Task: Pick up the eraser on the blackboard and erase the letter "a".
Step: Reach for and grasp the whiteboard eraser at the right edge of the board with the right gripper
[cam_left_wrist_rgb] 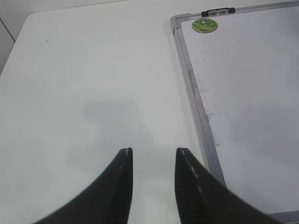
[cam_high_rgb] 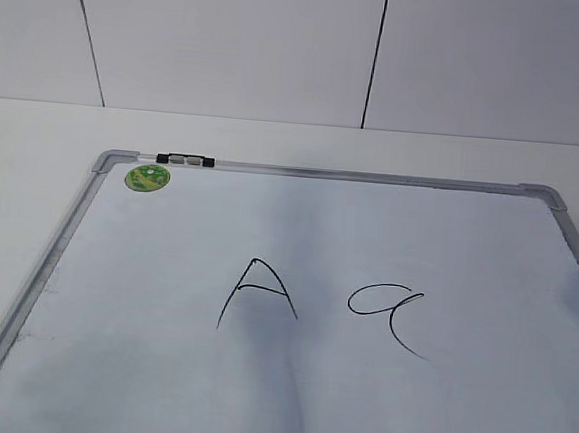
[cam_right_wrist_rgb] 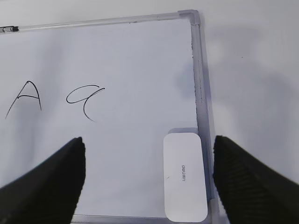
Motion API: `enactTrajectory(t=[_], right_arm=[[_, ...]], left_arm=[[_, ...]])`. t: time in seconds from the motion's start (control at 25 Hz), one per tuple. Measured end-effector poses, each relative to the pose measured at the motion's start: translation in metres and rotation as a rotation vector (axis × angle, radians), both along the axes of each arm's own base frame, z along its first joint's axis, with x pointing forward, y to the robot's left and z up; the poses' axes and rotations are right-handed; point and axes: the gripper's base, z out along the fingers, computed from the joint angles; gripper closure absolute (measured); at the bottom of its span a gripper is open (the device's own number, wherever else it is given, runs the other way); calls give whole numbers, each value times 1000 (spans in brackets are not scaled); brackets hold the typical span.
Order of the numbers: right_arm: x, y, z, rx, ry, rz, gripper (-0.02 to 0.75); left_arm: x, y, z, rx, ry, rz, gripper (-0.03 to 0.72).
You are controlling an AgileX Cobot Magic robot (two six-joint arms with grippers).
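Only your R wrist cam shows the eraser (cam_right_wrist_rgb: 185,176): flat, white, by the board (cam_right_wrist_rgb: 202,84) frame. The "a" (cam_right_wrist_rgb: 85,99) is intact. R gripper (cam_right_wrist_rgb: 148,154) gapes wide, L gripper (cam_left_wrist_rgb: 153,157) part-open, both empty.

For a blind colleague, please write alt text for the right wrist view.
The open right gripper hovers above a white eraser lying by the blackboard frame's right edge; the letter "a" remains unerased.

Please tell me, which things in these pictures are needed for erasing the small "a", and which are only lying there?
Needed: eraser, lying by the board's right frame; blackboard; letter "a"; right gripper, open above the eraser.

Only there: capital "A"; green sticker; clip on the frame; left gripper, empty over the table.
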Motion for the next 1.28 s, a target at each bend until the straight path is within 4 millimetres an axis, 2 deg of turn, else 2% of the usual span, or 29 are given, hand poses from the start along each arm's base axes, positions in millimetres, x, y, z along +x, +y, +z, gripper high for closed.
enactTrajectory(t=[0.84,1.04,1.28], right_arm=[[62,-1,-17,-51,245,-8,83],[71,-1,-43,-65,354,5,83],[69,-1,-75,-70,464,8,83]], left_arm=[[0,0,0,0,0,0,449],[0,0,0,0,0,0,449],[0,0,0,0,0,0,449]])
